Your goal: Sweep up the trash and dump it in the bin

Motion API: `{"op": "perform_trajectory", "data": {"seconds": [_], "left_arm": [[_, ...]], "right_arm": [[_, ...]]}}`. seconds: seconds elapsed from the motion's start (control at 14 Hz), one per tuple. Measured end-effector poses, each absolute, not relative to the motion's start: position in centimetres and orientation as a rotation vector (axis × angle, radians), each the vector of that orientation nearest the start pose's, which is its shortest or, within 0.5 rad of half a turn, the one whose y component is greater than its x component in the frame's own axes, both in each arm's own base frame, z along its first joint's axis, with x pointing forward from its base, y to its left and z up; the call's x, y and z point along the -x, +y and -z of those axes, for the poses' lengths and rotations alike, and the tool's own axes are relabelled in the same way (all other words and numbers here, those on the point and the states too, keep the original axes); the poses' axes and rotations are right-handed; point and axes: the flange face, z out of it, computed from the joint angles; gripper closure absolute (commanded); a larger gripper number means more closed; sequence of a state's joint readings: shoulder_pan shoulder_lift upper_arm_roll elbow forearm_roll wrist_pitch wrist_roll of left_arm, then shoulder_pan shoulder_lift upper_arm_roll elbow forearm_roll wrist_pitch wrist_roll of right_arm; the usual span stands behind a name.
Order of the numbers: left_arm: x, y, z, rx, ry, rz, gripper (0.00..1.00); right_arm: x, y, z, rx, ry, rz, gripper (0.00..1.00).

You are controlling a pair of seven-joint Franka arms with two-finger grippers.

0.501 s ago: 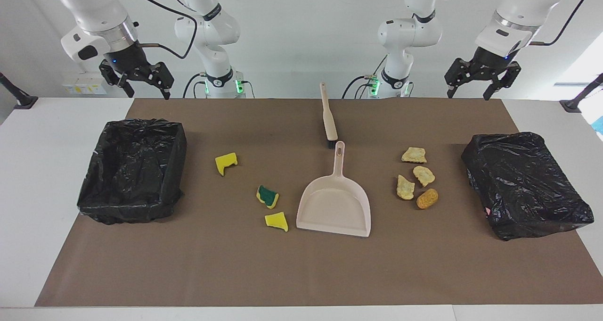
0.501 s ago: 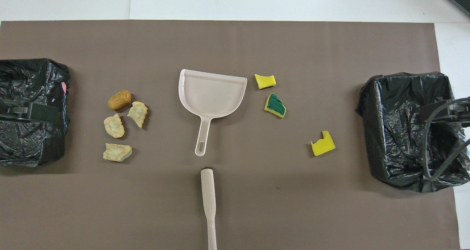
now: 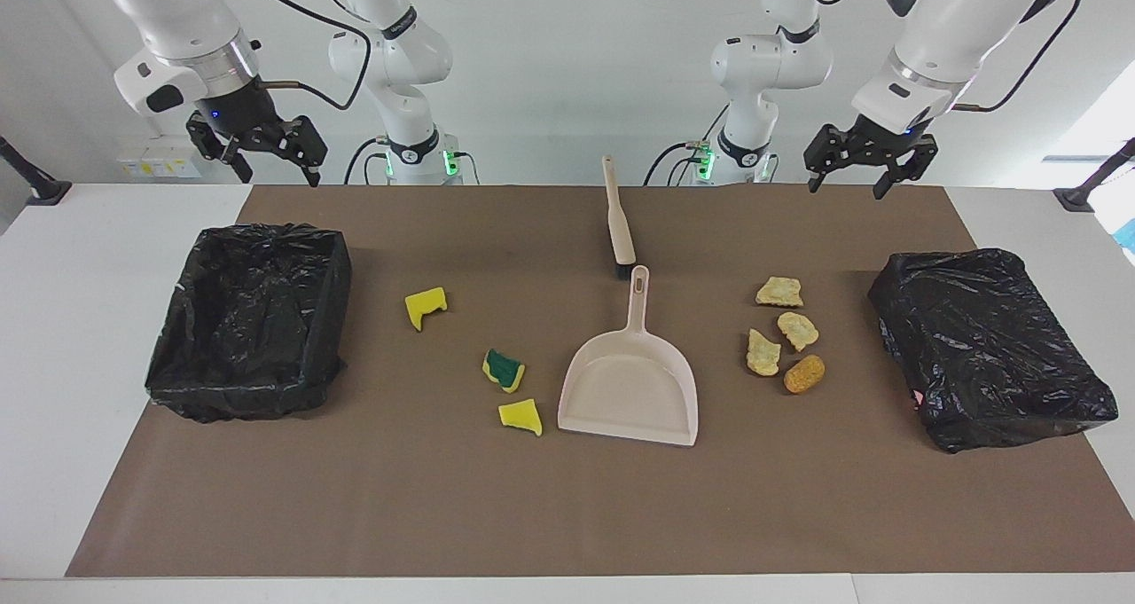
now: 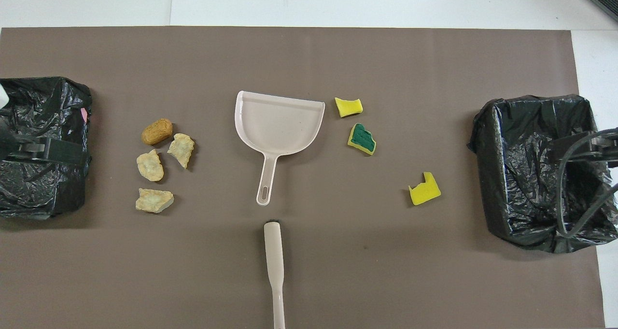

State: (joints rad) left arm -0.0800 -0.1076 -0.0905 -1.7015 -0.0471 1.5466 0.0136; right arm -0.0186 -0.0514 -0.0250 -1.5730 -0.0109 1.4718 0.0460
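The trash lies on the brown mat in two groups. Three yellow sponge pieces (image 3: pixel 426 305) (image 4: pixel 425 190), one with a green face (image 3: pixel 504 370) (image 4: pixel 362 139), lie toward the right arm's end. Several tan bread-like chunks (image 3: pixel 797 329) (image 4: pixel 150 165) lie toward the left arm's end. Between the groups are the beige dustpan (image 3: pixel 630 382) (image 4: pixel 280 123) and the hand brush (image 3: pixel 618 218) (image 4: pixel 273 266), the brush nearer the robots. My left gripper (image 3: pixel 844 187) hangs open and empty over the left arm's end of the mat. My right gripper (image 3: pixel 279 178) hangs open over the right arm's end of the mat, holding nothing.
An open bin lined with a black bag (image 3: pixel 330 320) (image 4: pixel 487 164) stands at the right arm's end. A second black-bagged bin (image 3: pixel 989 347) (image 4: pixel 48 102) sits at the left arm's end, its top covered by the bag. White table borders the mat.
The left gripper has shifted toward the middle of the table. The right arm has hardly moved. Nothing on the mat has moved.
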Motion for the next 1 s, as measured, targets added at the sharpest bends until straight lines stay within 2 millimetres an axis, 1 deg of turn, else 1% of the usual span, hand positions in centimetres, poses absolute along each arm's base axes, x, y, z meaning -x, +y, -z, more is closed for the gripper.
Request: {"op": "perform_trajectory", "data": {"seconds": [0.21,0.29,0.36,0.57,0.72,0.79,1.0], "left_arm": [[-50.4,-10.6,-61.1,3.167,0.317,-0.105,0.00],[-50.1,-11.4,-60.6,3.167,0.323,-0.119,0.00],[-49.7,-12.7,-59.9,3.165,0.334,-0.136,0.00],[-47.8,-18.1,-57.3,3.151,0.342,-0.152,0.00],[-45.3,-21.8,-55.7,3.144,0.308,-0.153,0.00],[-43.8,-23.6,-55.1,3.139,0.294,-0.157,0.00],[-39.8,-28.1,-52.8,3.133,0.242,-0.152,0.00]], "right_arm": [[-52.7,-3.1,-64.3,3.146,0.160,-0.081,0.00],[-52.7,-3.1,-64.3,3.146,0.162,-0.081,0.00],[-52.7,-3.1,-64.3,3.146,0.162,-0.082,0.00],[-52.7,-3.1,-64.2,3.146,0.162,-0.084,0.00],[-52.7,-3.1,-64.2,3.146,0.162,-0.086,0.00],[-52.7,-3.1,-64.1,3.145,0.161,-0.087,0.00],[-52.6,-3.1,-63.8,3.145,0.159,-0.099,0.00]]}}
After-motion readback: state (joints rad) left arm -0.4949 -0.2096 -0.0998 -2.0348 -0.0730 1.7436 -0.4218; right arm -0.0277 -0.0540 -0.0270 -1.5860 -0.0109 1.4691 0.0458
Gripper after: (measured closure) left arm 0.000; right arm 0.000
